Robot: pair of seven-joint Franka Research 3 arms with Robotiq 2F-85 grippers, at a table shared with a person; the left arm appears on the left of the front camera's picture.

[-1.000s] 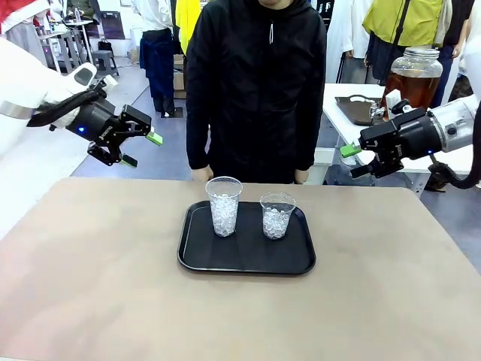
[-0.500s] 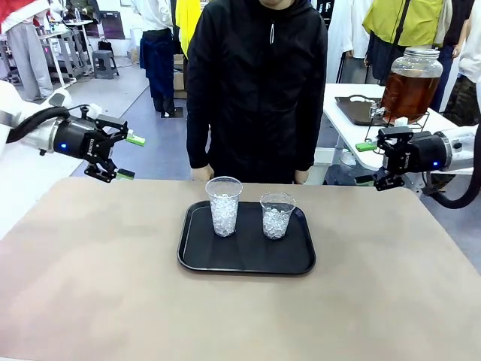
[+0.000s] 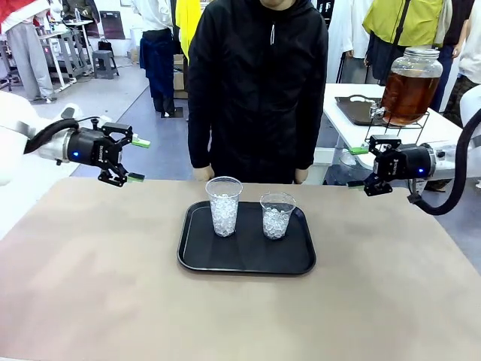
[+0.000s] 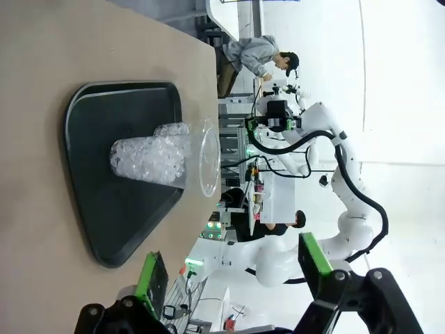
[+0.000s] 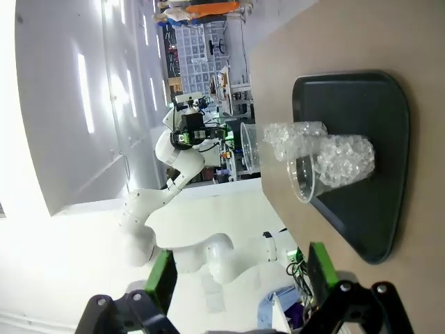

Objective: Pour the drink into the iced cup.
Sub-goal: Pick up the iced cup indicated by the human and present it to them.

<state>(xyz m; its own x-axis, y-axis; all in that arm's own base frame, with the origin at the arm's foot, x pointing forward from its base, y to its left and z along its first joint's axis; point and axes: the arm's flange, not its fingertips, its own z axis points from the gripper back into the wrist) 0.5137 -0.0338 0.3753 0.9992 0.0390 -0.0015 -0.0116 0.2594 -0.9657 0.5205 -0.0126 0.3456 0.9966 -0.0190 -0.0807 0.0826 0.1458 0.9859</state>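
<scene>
With nothing yet poured, the left pincer (image 3: 138,160) and right pincer (image 3: 359,167) hover released and empty either side of a tray (image 3: 246,265) holding a taller iced cup (image 3: 224,204) and a shorter iced cup (image 3: 276,215), while the drink (image 3: 409,96) sits in its jar (image 3: 418,64) on a side table (image 3: 346,129) behind the right arm, likely the next reach.

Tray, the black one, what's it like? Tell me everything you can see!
The tray is black, smooth and a bit shiny, probably plastic, with rounded corners and a low raised rim. It lies flat in the middle of the tan table. Two clear, ice-filled cups stand upright on its far half: the taller cup on the robot's left, the shorter cup beside it, not touching.
</scene>
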